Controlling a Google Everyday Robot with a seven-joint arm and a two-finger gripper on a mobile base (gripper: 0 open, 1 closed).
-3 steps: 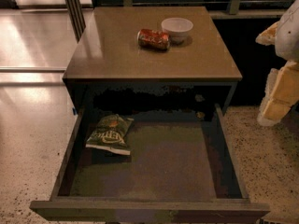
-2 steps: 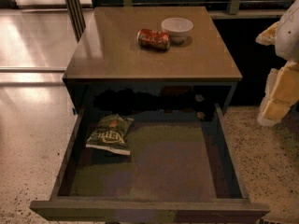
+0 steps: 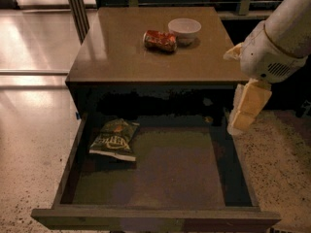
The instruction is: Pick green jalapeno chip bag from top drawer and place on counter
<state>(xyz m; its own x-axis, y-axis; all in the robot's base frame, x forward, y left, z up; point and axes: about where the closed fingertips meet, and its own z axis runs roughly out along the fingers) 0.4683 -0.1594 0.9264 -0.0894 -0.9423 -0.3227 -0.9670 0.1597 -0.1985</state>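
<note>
The green jalapeno chip bag (image 3: 114, 140) lies flat in the back left part of the open top drawer (image 3: 155, 176), lettering up. The brown counter (image 3: 121, 52) sits above the drawer. My gripper (image 3: 247, 108) hangs from the white arm at the right, above the drawer's right wall and just in front of the counter's right front corner. It is well to the right of the bag and holds nothing.
A red soda can (image 3: 160, 40) lies on its side on the counter beside a white bowl (image 3: 184, 29). The drawer's front panel (image 3: 155, 220) reaches toward the camera. Speckled floor lies on both sides. A dark pole (image 3: 77, 8) stands at the back left.
My arm and gripper have swung in from the right edge toward the drawer's right side. The bag, can and bowl have not moved.
</note>
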